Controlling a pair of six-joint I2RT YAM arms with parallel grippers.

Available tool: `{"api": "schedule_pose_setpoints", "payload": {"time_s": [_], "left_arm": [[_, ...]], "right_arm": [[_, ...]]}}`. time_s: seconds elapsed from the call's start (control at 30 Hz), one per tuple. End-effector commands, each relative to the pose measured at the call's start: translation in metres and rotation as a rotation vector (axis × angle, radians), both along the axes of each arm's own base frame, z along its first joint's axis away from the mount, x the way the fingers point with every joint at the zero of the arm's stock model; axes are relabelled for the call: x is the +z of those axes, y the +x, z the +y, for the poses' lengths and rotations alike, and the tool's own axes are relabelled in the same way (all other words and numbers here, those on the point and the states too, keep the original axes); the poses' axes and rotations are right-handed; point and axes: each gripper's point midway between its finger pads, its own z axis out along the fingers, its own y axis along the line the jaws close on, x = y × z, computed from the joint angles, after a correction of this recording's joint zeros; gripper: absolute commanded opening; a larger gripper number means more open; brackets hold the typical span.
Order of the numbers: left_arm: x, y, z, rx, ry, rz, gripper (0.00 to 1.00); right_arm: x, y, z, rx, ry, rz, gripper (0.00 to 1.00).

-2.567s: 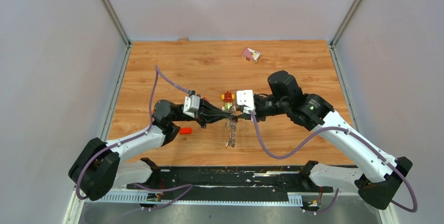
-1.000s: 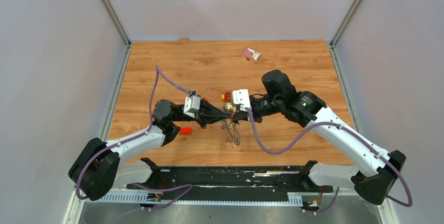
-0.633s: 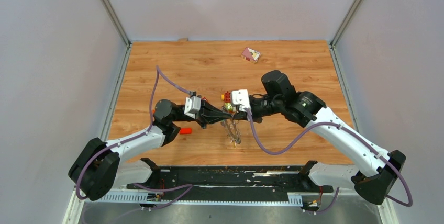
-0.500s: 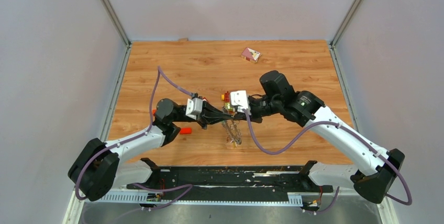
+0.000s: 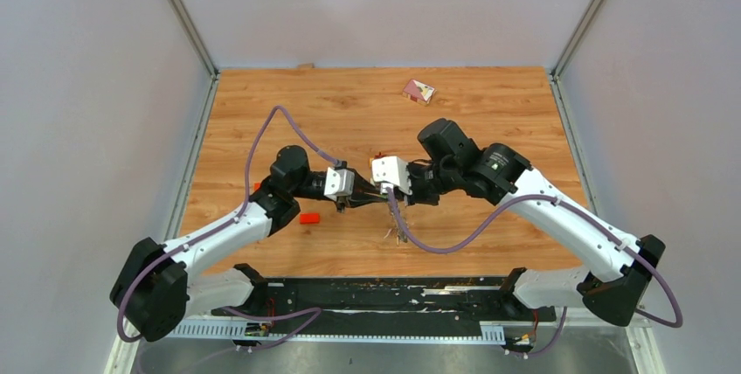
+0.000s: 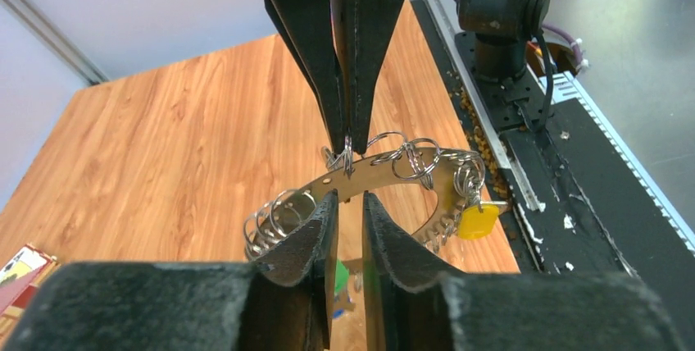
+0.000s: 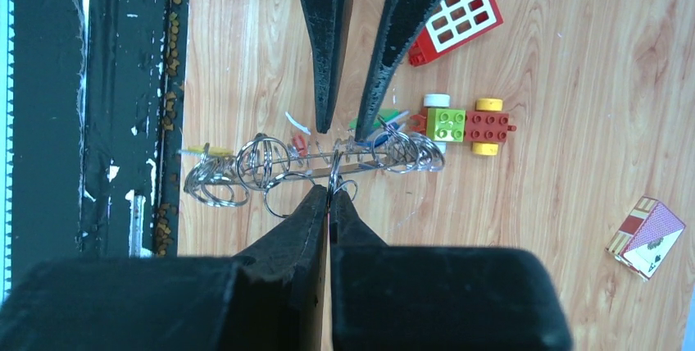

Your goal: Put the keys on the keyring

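Wood-grain tabletop [image 5: 288,112] with grey walls [image 5: 87,129] on three sides, and both arms bent in toward the middle. I have the left gripper [image 6: 350,197] and the right gripper [image 7: 330,195] nose to nose over the centre of the board.

The large thin metal keyring crowded with small silver split rings [image 7: 328,158] hangs between them, held on edge. I cannot tell whether its low end touches the wood. The right gripper is clenched on it, fingers pressed flat together and pinching one small ring at the band. The left gripper is released: its fingertips [image 6: 320,220] stand apart with a clear gap, and the band lies just past them, untouched as far as I can see.

On my left wrist view the band curves off toward 4 o'clock, where a key with a yellow plastic head [image 6: 478,221] hangs from it. A green plastic key head [image 6: 340,273] shows on the table beneath, mostly hidden.

On my right wrist view a red, yellow and green toy brick car [image 7: 467,125] sits at 3 o'clock of the ring. A red roof brick with white windows [image 7: 455,15] is at 1 o'clock, and a small red-and-white card box [image 7: 651,236] is out at 4 o'clock. From above, a small red brick [image 5: 308,218] lies at 9 o'clock of the grippers.
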Motion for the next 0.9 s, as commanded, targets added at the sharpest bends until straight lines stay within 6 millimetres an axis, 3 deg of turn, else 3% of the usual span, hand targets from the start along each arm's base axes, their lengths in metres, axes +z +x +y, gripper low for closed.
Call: {"api": "schedule_pose_setpoints", "payload": {"time_s": [0.0, 0.47, 0.87], "left_arm": [[0.008, 0.003, 0.003, 0.002, 0.013, -0.099, 0.26], [0.006, 0.004, 0.001, -0.007, -0.051, -0.221, 0.39], [0.007, 0.011, -0.001, 0.062, -0.18, -0.15, 0.48]], "right_arm": [[0.016, 0.005, 0.001, -0.003, -0.025, -0.068, 0.0], [0.002, 0.012, 0.003, -0.025, -0.176, -0.042, 0.0], [0.003, 0.013, 0.007, -0.022, -0.235, -0.027, 0.0]]}}
